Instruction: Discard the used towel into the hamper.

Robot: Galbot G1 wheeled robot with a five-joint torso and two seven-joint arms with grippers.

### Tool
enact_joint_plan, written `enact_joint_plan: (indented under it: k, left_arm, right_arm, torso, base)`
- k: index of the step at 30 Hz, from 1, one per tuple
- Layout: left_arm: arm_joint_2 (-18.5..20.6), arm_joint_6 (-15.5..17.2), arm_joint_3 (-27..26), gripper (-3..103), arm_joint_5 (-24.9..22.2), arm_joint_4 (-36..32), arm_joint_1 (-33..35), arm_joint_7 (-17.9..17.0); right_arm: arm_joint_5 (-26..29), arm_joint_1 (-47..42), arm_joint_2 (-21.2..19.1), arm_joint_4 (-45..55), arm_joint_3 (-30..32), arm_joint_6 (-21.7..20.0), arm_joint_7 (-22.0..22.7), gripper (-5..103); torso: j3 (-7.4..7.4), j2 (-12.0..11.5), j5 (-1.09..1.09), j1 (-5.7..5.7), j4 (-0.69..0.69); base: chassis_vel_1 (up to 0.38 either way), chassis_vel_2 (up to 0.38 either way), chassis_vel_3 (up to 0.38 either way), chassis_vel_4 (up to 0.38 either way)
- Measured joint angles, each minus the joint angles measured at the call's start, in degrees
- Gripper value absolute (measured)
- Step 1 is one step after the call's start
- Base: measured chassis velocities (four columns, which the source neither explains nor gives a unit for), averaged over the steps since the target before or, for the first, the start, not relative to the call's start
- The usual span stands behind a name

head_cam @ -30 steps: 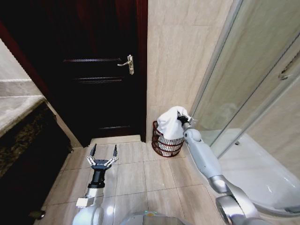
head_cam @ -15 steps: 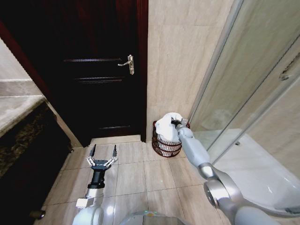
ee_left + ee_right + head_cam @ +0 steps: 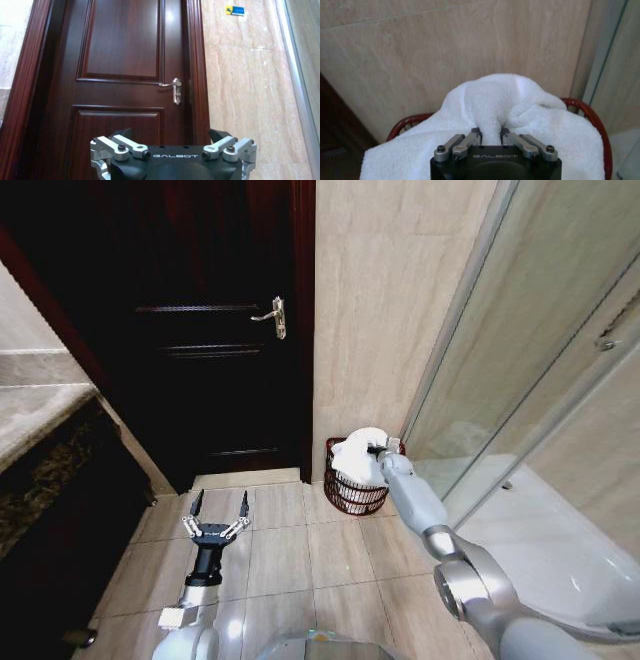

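Pinching the white towel (image 3: 490, 123) over the hamper (image 3: 352, 496), our right gripper (image 3: 490, 135) fingers clamp it; left gripper (image 3: 218, 510) fingers spread above the floor.

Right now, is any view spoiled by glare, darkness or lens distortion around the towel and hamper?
Head view: wide-angle bending of the door frame and shower glass, dark door area, yet the towel in the hamper reads clearly. Right wrist view: even light, towel pinched in the right gripper. Left wrist view: mild sheen on the door, left gripper open.
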Motion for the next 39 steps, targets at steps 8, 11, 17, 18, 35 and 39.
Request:
enact_joint_plan:
  k: [8,11,17,18,35,39]
  left_arm:
    - [0.0,0.0,0.0,100,-0.4,0.1,0.3,0.0]
    - [0.0,0.0,0.0,100,-0.6,0.2,0.3,0.0]
    - [0.0,0.0,0.1,100,-1.4,0.3,0.0,0.1]
    - [0.0,0.1,0.1,100,-1.6,0.3,0.0,0.1]
    - [0.0,2.2,0.3,100,-0.9,2.6,-1.2,-1.2]
    - [0.0,5.0,0.5,100,0.1,3.0,-2.0,-1.4]
  right_arm:
    - [2.7,-4.1,-4.1,9.5,-1.8,-0.3,2.2,50]
    - [2.9,-7.0,-6.4,14.9,-2.2,0.5,3.3,61]
    - [4.5,-15.1,-9.8,29.0,-1.0,1.1,6.8,84]
    - [4.6,-16.7,-10.1,31.2,-0.6,1.2,7.2,89]
    - [-5.5,-39.8,-11.3,55.6,10.5,12.4,10.1,100]
    - [-10.6,-50.3,-9.7,65.4,16.0,14.3,6.9,100]
  torso:
    - [0.0,0.0,0.01,0.0,0.02]
    - [0.0,0.0,0.01,0.0,-0.01]
    - [0.0,0.0,-0.01,0.0,0.0]
    - [0.0,0.0,0.0,0.0,0.01]
    - [-0.01,0.0,-0.01,-0.01,0.0]
    - [-0.01,0.0,-0.01,-0.01,0.0]
  base:
    - [0.0,0.0,0.0,0.0]
    - [0.0,0.0,0.0,0.0]
    - [0.0,0.0,0.0,0.0]
    - [0.0,0.0,0.0,0.0]
    - [0.0,0.0,0.0,0.0]
    - [0.0,0.0,0.0,0.0]
